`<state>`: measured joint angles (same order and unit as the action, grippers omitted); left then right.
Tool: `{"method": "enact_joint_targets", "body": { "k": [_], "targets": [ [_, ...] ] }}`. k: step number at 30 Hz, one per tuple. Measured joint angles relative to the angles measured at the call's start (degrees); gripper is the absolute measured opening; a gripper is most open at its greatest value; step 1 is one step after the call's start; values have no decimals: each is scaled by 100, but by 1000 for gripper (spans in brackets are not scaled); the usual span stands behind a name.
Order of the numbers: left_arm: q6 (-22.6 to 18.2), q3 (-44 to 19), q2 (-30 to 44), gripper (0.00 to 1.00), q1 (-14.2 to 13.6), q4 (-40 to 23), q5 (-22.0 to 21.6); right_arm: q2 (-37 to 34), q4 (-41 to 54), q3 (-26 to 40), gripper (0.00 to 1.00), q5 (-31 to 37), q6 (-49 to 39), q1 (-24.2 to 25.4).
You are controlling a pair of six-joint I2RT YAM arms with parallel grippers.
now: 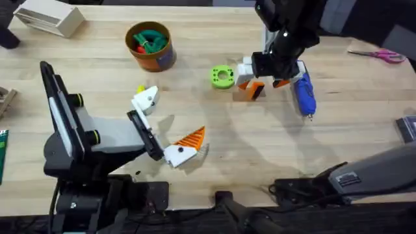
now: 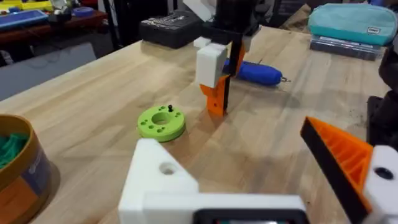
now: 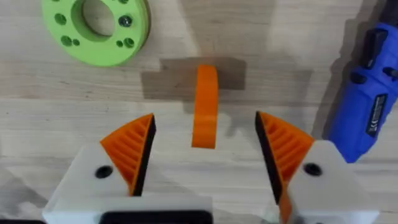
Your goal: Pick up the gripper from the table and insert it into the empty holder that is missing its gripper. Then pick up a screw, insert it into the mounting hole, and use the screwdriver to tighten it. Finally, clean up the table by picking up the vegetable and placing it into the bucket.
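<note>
Gripper [image 3: 205, 158], my right one, is hovering wide open astride the orange tip [image 3: 204, 106] standing on the table [image 3: 186, 180]. Tip looks light, rigid, slick plastic; I am aiming for its flat sides, low down.

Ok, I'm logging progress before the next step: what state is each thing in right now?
the gripper: on the table, not gripped.
the holder: empty, no orange tip.
the screwdriver: lying on the table.
the vegetable: on the table, not binned.
the bucket: upright, toys inside.
right gripper: open, straddling the gripper.
left gripper: open.
</note>
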<state>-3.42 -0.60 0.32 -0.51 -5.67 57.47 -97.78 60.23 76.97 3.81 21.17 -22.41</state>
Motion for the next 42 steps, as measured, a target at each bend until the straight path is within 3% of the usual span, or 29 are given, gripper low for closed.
{"method": "enact_joint_targets", "body": {
  "k": [10,14,19,22,23,32,42],
  "targets": [
    [0,0,0,985,0,2,0,-76,42,0,822,0,223,26],
    [0,0,0,985,0,2,0,-74,66,0,715,0,268,26],
    [0,0,-1,985,0,0,0,-74,79,0,362,-3,255,26],
    [0,0,0,985,0,0,0,-74,76,0,54,0,263,26],
    [0,0,0,985,0,0,0,-74,68,0,21,2,262,26],
    [0,0,-1,985,0,2,0,-70,76,0,19,0,232,35],
    [0,0,0,985,0,1,0,1373,53,418,19,-406,129,341]
  ]
}}
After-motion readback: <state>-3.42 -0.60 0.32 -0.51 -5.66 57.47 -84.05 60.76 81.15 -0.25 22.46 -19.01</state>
